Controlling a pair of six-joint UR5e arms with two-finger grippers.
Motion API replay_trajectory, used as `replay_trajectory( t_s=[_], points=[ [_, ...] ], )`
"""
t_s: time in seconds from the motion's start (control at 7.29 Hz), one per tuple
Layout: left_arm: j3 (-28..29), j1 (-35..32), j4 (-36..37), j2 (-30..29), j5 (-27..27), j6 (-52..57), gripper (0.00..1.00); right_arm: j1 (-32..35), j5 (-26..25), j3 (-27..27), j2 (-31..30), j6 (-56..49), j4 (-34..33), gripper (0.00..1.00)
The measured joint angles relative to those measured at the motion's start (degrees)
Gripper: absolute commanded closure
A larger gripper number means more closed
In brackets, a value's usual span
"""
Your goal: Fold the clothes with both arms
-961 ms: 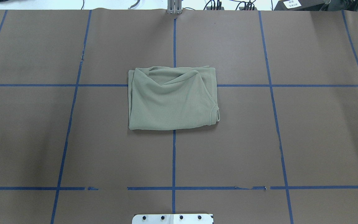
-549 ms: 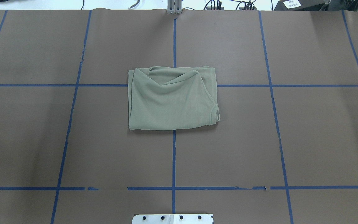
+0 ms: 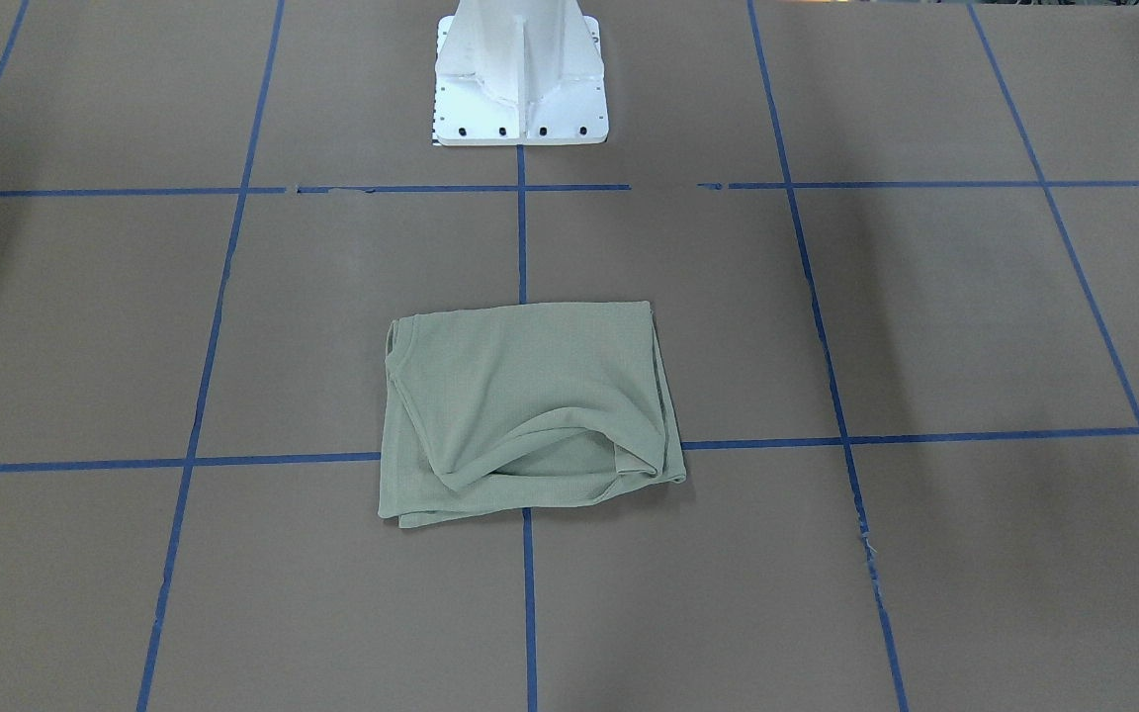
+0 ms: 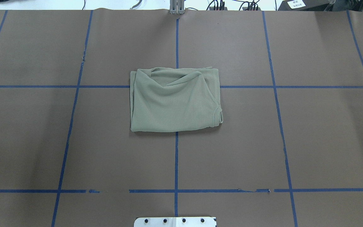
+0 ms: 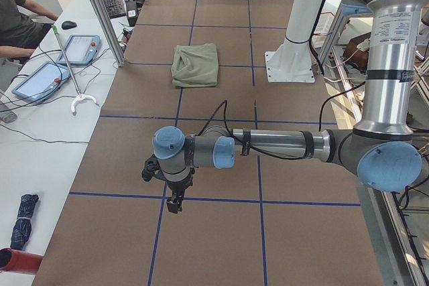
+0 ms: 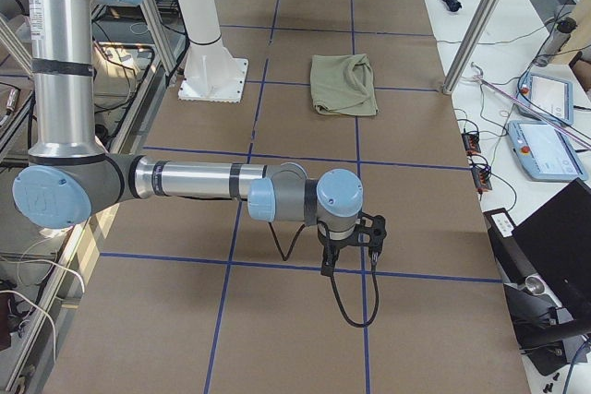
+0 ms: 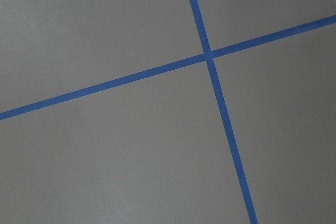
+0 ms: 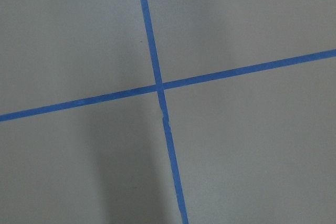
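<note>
The pale sage-green clothes [image 4: 173, 101] lie folded into a compact rectangle at the centre of the brown table, with the ribbed collar at the right edge in the overhead view. The clothes [image 3: 520, 405] also show in the front view, the clothes [image 5: 196, 65] in the left view and the clothes [image 6: 342, 83] in the right view. Both arms are far from them. My left gripper [image 5: 173, 205] points down over a blue tape crossing near the table's left end. My right gripper [image 6: 326, 269] hangs likewise near the right end. I cannot tell whether either is open or shut.
Blue tape lines [image 4: 176, 157] grid the brown table cover. The white pedestal base [image 3: 520, 74] stands behind the clothes. A person and tablets [image 5: 43, 78] sit at a side table, with a reaching tool [image 5: 74, 65].
</note>
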Motion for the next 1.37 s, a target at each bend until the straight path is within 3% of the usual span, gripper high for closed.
replay_trajectory(
  t_s=[0.27, 0.82, 1.37],
  points=[
    [0.0, 0.0, 0.1, 0.1, 0.0, -0.6, 0.00, 0.0, -0.5, 1.1, -0.1, 0.9, 0.0, 0.00],
    [-0.7, 0.0, 0.2, 0.1, -3.5, -16.2, 0.00, 0.0, -1.1, 1.1, -0.2, 0.8, -0.2, 0.00],
    [-0.9, 0.0, 0.2, 0.1, -3.7, -16.8, 0.00, -0.1, -3.4, 0.8, 0.0, 0.3, -0.7, 0.00]
  ],
)
